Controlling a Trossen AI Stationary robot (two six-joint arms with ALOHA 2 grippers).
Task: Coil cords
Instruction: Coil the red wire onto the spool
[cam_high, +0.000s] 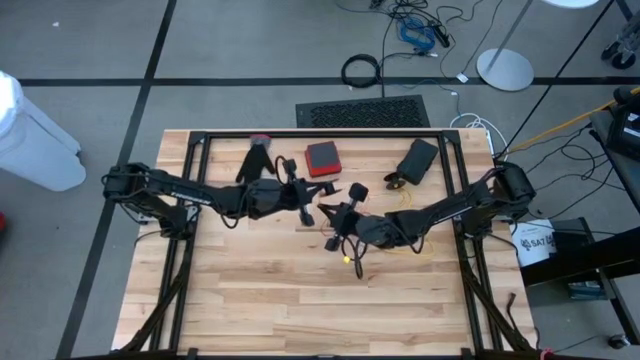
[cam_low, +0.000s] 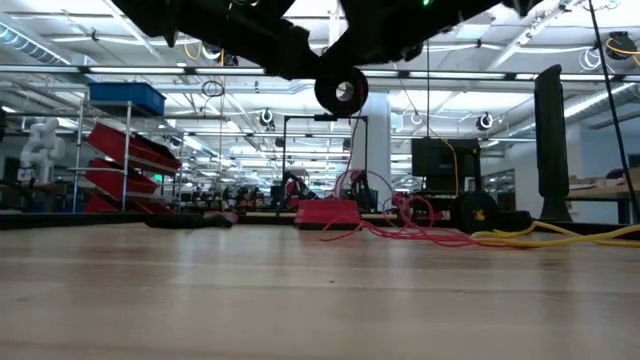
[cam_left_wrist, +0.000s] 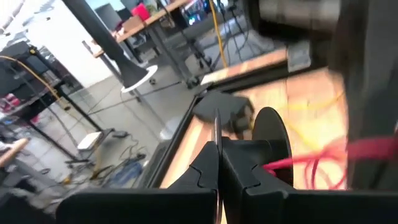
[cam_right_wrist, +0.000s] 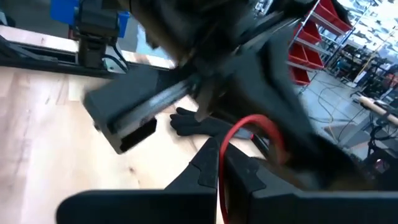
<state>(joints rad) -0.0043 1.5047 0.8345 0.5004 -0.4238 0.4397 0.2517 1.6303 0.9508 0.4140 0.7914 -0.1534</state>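
Note:
My two grippers meet above the table's middle: the left gripper (cam_high: 306, 205) (cam_left_wrist: 217, 155) is shut, and the right gripper (cam_high: 336, 216) (cam_right_wrist: 219, 158) is shut on a thin red cord (cam_right_wrist: 252, 123). In the left wrist view the red cord (cam_left_wrist: 311, 163) runs past my left fingers, in front of a black disc (cam_left_wrist: 271, 135) (cam_low: 340, 92) of the small black spool held in my left gripper. The long yellow cord (cam_high: 405, 228) (cam_low: 560, 236) lies loose on the table under my right arm. A thin black cord (cam_high: 352, 248) dangles below the right gripper. My left gripper is shut beside the red cord's end (cam_left_wrist: 266, 167); I cannot tell whether it touches it. My right gripper pinches the red cord (cam_right_wrist: 222, 152) between its two fingertips, the fingers nearly level and coming from the table's right. The cord arches up from the tips in a slack loop.
A red box (cam_high: 322, 157), a black glove (cam_high: 254, 160) and a flat black case (cam_high: 417, 158) lie along the far part of the table. More red cord (cam_low: 400, 232) trails on the wood. The table's near half is bare wood (cam_high: 320, 310).

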